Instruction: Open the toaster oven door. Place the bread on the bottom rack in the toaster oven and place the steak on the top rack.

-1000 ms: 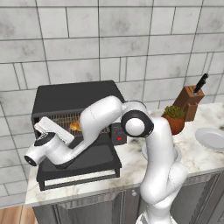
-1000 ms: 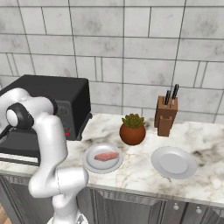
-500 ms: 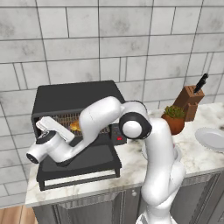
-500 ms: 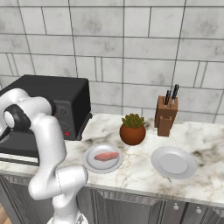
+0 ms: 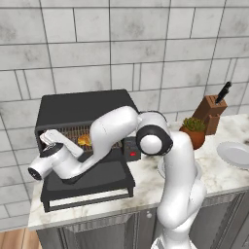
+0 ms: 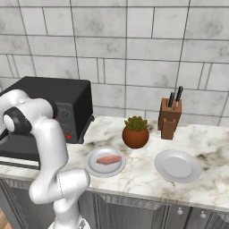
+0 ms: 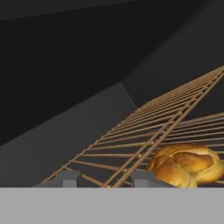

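Note:
The black toaster oven stands at the counter's left with its door folded down flat. The golden-brown bread lies on a copper wire rack inside; which of the two racks I cannot tell. My gripper is at the oven mouth, left of the bread. Its fingertips stand apart with only a rack wire running between them. The pink steak rests on a small white plate right of the oven.
An empty white plate, a potted plant and a knife block stand on the marble counter to the right. A tiled wall rises close behind. The lowered door ends short of the counter's front edge.
The hand has shifted only slightly at the oven mouth. The bread stays on the rack and the steak stays on its plate.

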{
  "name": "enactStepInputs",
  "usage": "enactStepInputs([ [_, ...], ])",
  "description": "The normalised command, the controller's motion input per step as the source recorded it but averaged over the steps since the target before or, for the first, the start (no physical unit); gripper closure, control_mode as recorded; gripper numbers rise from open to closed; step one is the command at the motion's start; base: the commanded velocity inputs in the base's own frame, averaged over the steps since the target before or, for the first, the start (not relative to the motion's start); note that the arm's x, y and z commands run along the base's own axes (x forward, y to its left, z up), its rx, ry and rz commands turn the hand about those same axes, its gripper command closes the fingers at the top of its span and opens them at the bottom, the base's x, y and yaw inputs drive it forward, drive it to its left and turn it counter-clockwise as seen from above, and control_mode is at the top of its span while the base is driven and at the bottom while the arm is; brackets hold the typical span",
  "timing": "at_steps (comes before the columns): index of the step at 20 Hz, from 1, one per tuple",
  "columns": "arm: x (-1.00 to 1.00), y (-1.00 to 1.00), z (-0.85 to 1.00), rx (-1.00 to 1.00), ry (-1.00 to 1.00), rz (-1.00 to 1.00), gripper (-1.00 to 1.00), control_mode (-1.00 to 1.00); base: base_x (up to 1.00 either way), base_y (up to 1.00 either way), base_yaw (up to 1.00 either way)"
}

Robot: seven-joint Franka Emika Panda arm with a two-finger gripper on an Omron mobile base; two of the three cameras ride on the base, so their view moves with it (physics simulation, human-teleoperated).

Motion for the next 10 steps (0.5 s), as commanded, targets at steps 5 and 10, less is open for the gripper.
enactStepInputs([
  [5,-0.75,-0.17,0.00,0.00,0.16,0.00,1.00,-1.00,0.00,0.00,0.00],
  [10,-0.98,-0.26,0.00,0.00,0.20,0.00,1.00,-1.00,0.00,0.00,0.00],
])
